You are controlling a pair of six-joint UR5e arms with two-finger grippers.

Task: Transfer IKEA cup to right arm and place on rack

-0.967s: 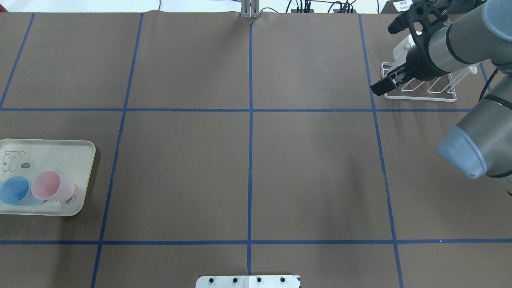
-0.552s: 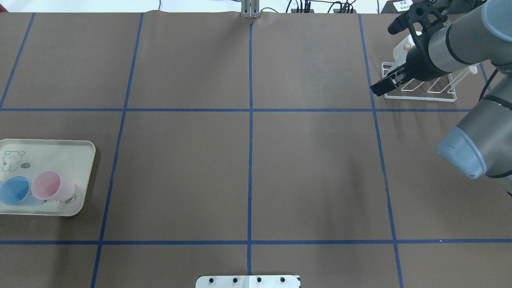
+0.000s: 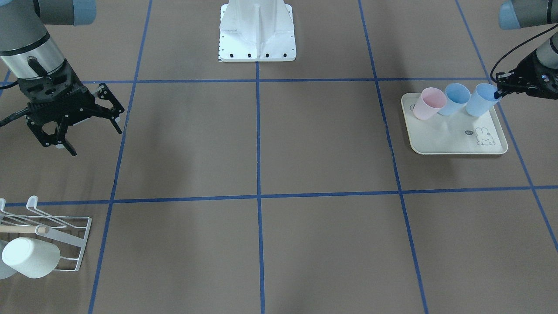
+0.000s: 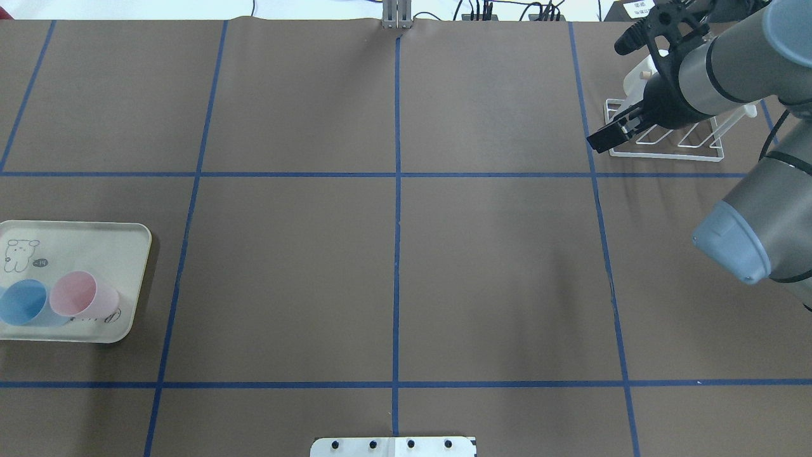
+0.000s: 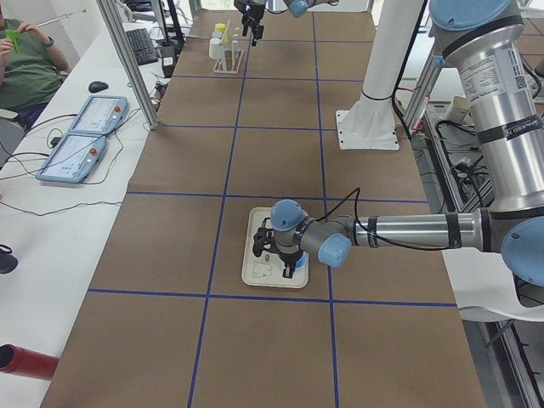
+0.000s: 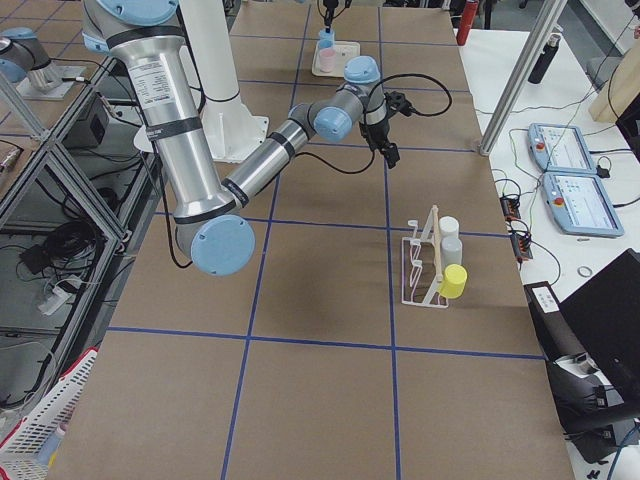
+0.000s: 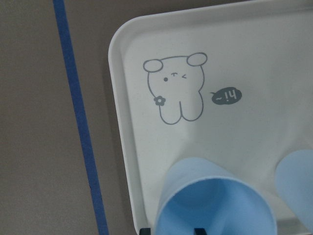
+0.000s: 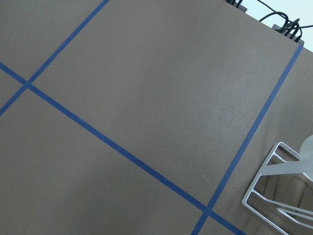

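Brown desk [image 3: 279, 152] with blue grid lines. Right arm [image 3: 26, 48], upper left of the front view: jaws spread wide, empty, above the desk. Left arm [image 3: 545, 56], upper right: jaws at the rim of the light blue cup [image 3: 479, 101], which stands on the tray [image 3: 453, 140]; whether they pinch it cannot be told. Rack [image 3: 85, 242], lower left, carries a white cup [image 3: 30, 257].

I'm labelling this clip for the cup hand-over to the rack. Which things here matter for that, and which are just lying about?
In the job: light blue cup at the left gripper, right gripper, rack.
Lying about: pink cup, darker blue cup, tray, white cup on the rack.
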